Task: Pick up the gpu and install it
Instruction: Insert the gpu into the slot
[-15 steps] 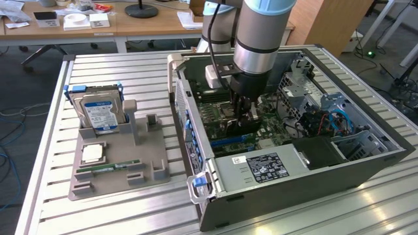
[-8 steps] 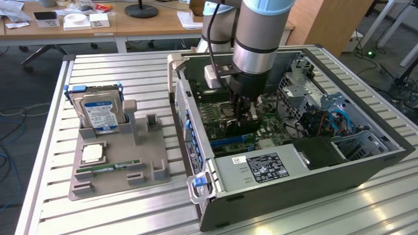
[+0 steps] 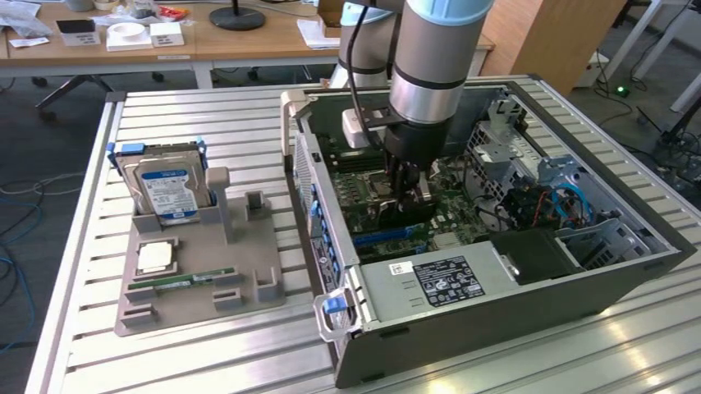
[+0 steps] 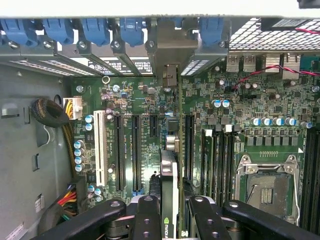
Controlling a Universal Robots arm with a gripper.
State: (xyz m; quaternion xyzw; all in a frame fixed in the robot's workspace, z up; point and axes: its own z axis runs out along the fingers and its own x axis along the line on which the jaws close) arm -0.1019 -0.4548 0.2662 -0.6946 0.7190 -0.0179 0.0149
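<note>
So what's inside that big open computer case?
A green motherboard with black slots and an empty processor socket, plus cables. The pincer holds the gpu edge-on over the slots; the board beneath the card is covered.

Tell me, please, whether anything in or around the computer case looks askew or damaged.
Nothing stands out. The graphics card sits straight and edge-on in the end effector, parallel to the motherboard slots, and nothing looks bent or loose.
</note>
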